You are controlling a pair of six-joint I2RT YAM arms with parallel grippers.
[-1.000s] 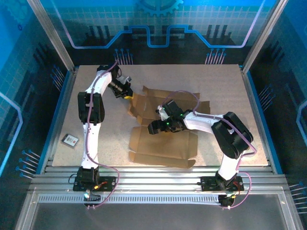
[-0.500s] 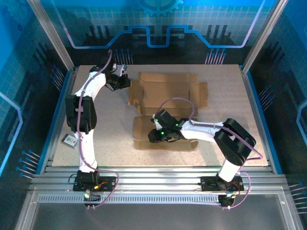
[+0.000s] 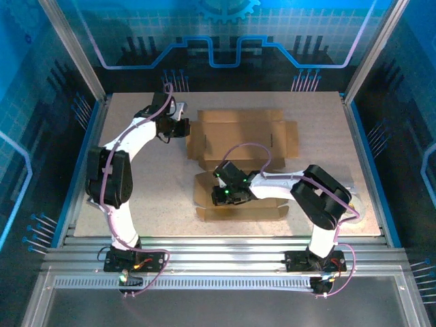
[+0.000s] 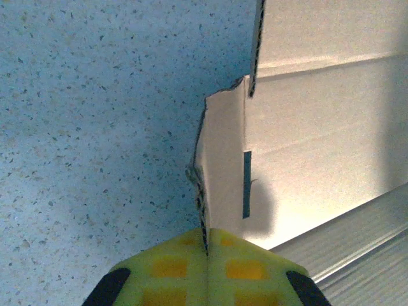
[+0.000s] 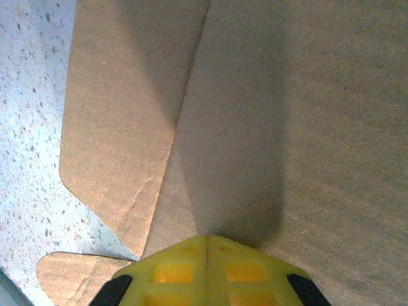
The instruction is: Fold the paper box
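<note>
The paper box [image 3: 238, 136] is a brown die-cut cardboard sheet lying mostly flat across the middle of the table, flaps spread. My left gripper [image 3: 184, 127] is at the sheet's far left edge, shut on a small side flap [image 4: 223, 159] that stands on edge between the yellow fingertips, with the gripper [image 4: 206, 245] at its upper edge. My right gripper [image 3: 219, 196] is over the sheet's near panel, shut. In the right wrist view the gripper [image 5: 207, 241] has its tips together just above the cardboard [image 5: 287, 127], beside a fold line, with nothing between them.
The speckled tabletop [image 3: 150, 191] lies open to the left of the sheet. An aluminium rail [image 3: 218, 248] runs along the near edge. Frame posts and blue-lit walls close in the left, right and back sides.
My right gripper has gone from open to shut and moved left and nearer over the lower panel. The left gripper lifted its flap higher.
</note>
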